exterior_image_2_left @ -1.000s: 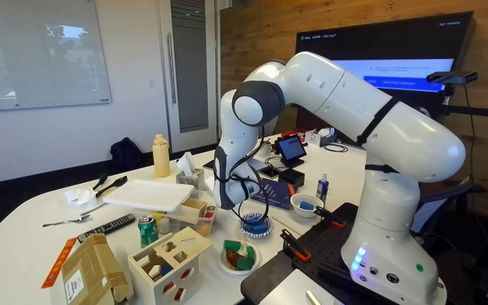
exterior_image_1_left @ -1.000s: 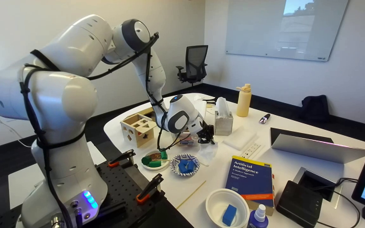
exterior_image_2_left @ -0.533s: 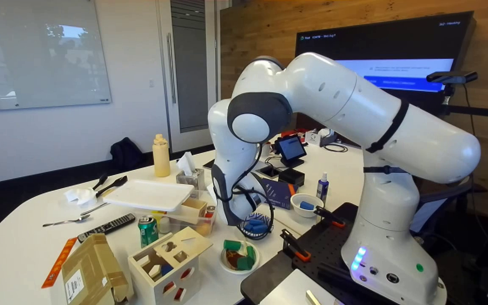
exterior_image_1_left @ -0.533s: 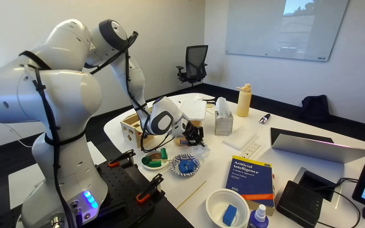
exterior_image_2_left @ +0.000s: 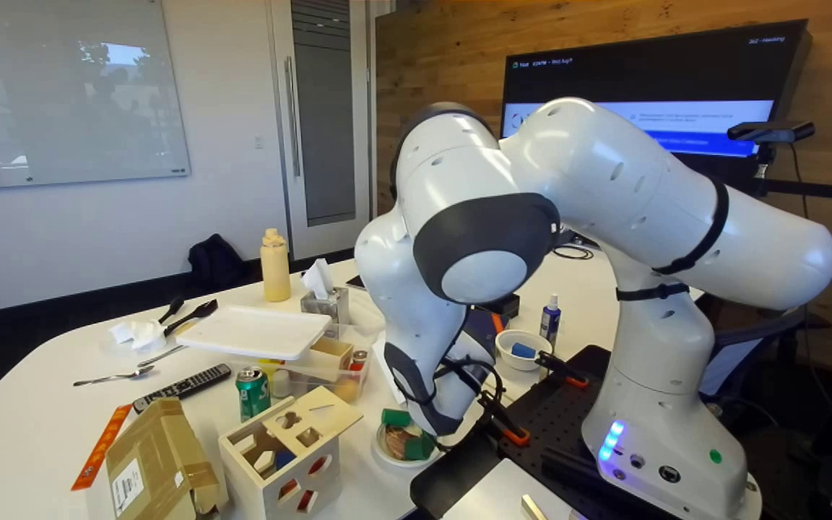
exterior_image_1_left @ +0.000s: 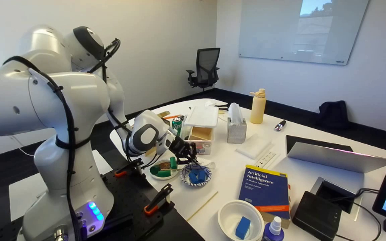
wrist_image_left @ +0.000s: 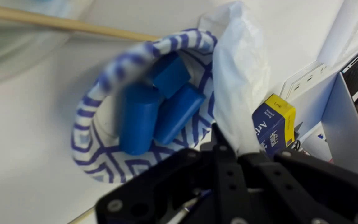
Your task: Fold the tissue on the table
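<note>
Presently, the gripper [wrist_image_left: 236, 152] pinches a white tissue [wrist_image_left: 239, 71] between its close-set fingers, just beside a blue-patterned bowl [wrist_image_left: 86, 113] on the white table [exterior_image_1_left: 226, 177]. Nearby, a navy book [exterior_image_1_left: 263, 190] reads “Artificial Intelligence: A Modern Approach, Second Edition”; “Russell Norvig” is legible in the wrist view.

Glossy white, that arm [exterior_image_1_left: 85, 90] filled the frame's left in an exterior view, black cable [exterior_image_1_left: 66, 108] strapped along it, blue lights [exterior_image_1_left: 95, 211] burning low! In an exterior view a dark grey cover [exterior_image_2_left: 488, 222] arched over a white disc [exterior_image_2_left: 484, 276] mid-frame, a green dot [exterior_image_2_left: 716, 456] lower right! Low in the wrist view, silvery screws [wrist_image_left: 115, 205] studded the black gripper [wrist_image_left: 237, 151]!
</note>
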`<state>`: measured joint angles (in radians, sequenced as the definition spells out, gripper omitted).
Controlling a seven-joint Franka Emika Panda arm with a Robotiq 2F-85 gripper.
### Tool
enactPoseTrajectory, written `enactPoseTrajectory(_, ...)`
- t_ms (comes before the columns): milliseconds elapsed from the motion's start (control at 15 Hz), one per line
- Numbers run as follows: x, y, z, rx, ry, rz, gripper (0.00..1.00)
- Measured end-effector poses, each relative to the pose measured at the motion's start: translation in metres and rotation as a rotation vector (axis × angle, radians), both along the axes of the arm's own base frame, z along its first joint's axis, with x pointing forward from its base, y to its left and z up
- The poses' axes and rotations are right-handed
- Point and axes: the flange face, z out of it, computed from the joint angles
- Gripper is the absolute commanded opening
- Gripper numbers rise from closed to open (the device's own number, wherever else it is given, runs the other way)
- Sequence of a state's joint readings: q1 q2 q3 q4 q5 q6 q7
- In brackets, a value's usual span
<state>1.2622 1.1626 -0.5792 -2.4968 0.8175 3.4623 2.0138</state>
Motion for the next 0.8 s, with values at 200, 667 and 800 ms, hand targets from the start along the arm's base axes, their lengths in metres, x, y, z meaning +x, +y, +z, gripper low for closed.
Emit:
enactPoseTrajectory(200,-0.019,0.001,-0.003,-0.002,-0.043,-0.039,0.00)
enactPoseTrajectory(667,-0.016,0.004,0.003,0.026,-0.140,-0.094,0.00)
enactPoseTrajectory(800,-0.011,-0.006,0.006,0.000,-0.155,-0.097,0.00)
